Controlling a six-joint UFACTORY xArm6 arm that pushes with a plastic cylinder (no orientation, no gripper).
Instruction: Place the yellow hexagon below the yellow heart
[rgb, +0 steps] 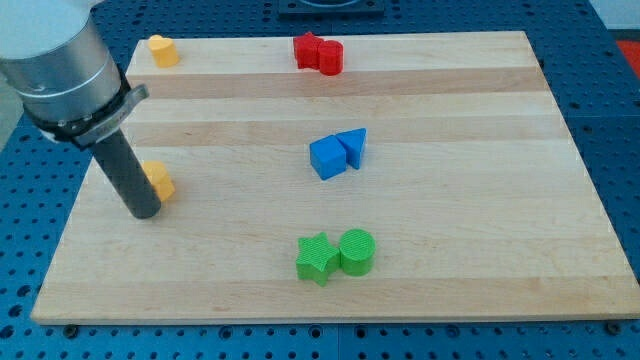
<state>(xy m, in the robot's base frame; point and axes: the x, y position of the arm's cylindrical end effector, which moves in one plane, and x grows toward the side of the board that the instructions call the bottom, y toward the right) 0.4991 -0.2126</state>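
Contact made: my tip (145, 212) touches the yellow hexagon (158, 180), directly below the yellow heart (162, 50). No hand exists to clench; placement looks nearly settled.

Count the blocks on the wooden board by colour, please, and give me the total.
Yellow: 2, the yellow block at the view's top left and the yellow block touching my tip
Red: 2, the red star and red cylinder
Blue: 2, the blue cube and blue triangle
Green: 2, the green star and green cylinder
Total: 8
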